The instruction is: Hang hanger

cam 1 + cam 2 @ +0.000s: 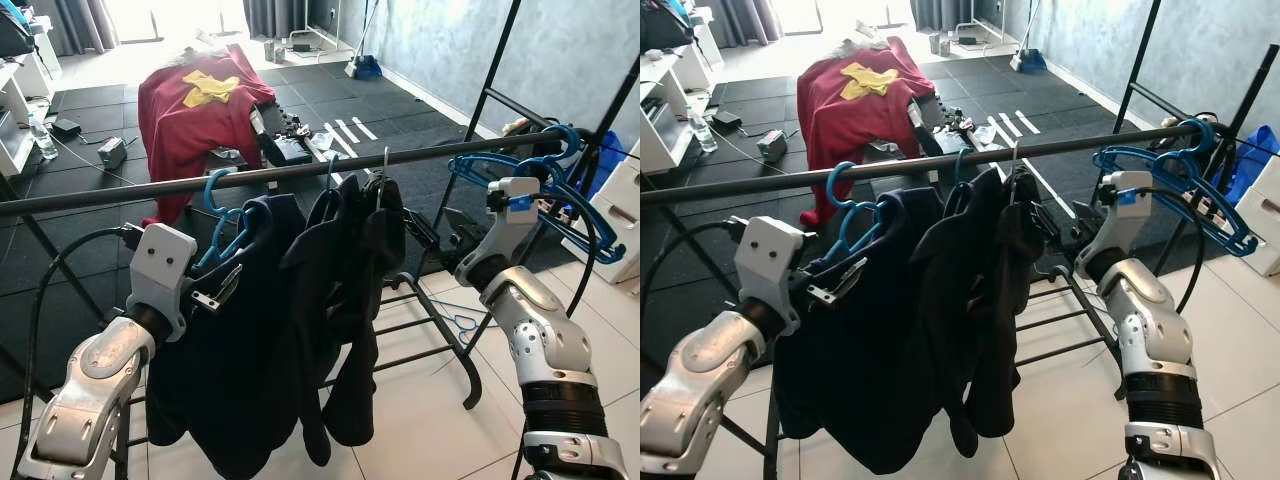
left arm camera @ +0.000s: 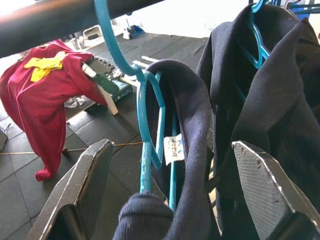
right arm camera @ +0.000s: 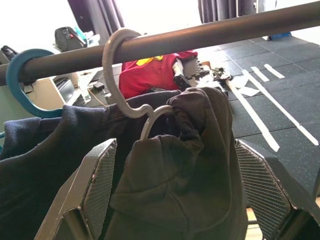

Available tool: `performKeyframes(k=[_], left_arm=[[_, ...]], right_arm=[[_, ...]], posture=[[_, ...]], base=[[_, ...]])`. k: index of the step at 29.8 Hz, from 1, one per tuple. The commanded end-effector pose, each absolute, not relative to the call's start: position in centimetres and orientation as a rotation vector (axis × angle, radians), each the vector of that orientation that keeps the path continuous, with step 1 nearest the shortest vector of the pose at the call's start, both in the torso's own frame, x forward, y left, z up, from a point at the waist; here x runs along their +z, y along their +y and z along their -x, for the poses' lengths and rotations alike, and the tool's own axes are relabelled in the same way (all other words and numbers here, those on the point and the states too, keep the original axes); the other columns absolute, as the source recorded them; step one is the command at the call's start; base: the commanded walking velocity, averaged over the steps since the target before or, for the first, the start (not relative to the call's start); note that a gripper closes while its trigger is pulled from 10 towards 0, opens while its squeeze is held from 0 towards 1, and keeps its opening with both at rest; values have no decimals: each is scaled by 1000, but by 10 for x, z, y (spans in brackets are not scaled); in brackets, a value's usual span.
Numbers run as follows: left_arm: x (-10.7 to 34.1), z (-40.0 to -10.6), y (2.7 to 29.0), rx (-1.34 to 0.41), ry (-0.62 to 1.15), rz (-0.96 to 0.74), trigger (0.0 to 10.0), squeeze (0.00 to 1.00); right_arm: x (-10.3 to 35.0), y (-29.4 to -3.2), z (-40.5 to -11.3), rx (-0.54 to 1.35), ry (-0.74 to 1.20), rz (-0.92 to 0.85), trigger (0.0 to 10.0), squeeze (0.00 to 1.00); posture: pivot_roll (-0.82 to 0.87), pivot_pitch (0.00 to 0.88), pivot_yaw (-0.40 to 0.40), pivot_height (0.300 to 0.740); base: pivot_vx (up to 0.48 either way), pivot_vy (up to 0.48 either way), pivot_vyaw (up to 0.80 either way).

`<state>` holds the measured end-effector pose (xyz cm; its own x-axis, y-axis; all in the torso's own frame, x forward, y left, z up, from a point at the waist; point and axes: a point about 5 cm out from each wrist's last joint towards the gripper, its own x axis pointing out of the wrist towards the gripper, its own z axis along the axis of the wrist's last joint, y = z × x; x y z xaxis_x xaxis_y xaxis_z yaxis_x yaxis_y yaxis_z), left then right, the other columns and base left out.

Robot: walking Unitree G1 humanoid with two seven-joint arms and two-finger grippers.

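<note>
A dark rail [image 1: 300, 172] runs across in front of me. On it a blue hanger [image 1: 214, 192] carries a navy garment [image 1: 235, 330]. Beside it hang two darker garments [image 1: 355, 280], one of them on a grey hanger [image 3: 125, 95]. Several bare blue hangers [image 1: 565, 195] crowd the rail's right end. My left gripper [image 2: 172, 145] is open just below the rail, its fingers [image 2: 80, 190] on either side of the blue hanger's neck [image 2: 150, 125] and the navy collar. My right gripper [image 3: 175, 145] is open too, facing the dark garment on the grey hanger.
A red garment [image 1: 200, 110] is draped over something on the black floor mats beyond the rail. The rack's black uprights [image 1: 490, 100] and low crossbars [image 1: 420, 325] stand to the right. White shelving [image 1: 15, 110] is far left, and a white box [image 1: 625, 215] is at the right.
</note>
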<state>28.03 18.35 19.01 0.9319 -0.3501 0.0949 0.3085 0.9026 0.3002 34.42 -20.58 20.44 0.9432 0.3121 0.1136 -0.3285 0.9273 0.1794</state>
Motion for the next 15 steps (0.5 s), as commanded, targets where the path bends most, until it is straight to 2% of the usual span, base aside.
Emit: performKeyframes(k=[1,12,15], left_arm=[[181,-283,181,-341,-106,-296,10000,0],[175,-291,179,-292,-69,-287,10000,0],[177,-298,176,-241,-84,-210,10000,0]], right_arm=[[206,-202,-343,337,-79,-199,10000,0],[207,-199,-342,344,-78,-196,10000,0],[207,-198,-341,349,-73,-196,10000,0]], posture=[[-82,70,-4,740],[-96,51,1,740],[-109,45,16,740]], base=[[0,0,0],[0,0,0],[0,0,0]])
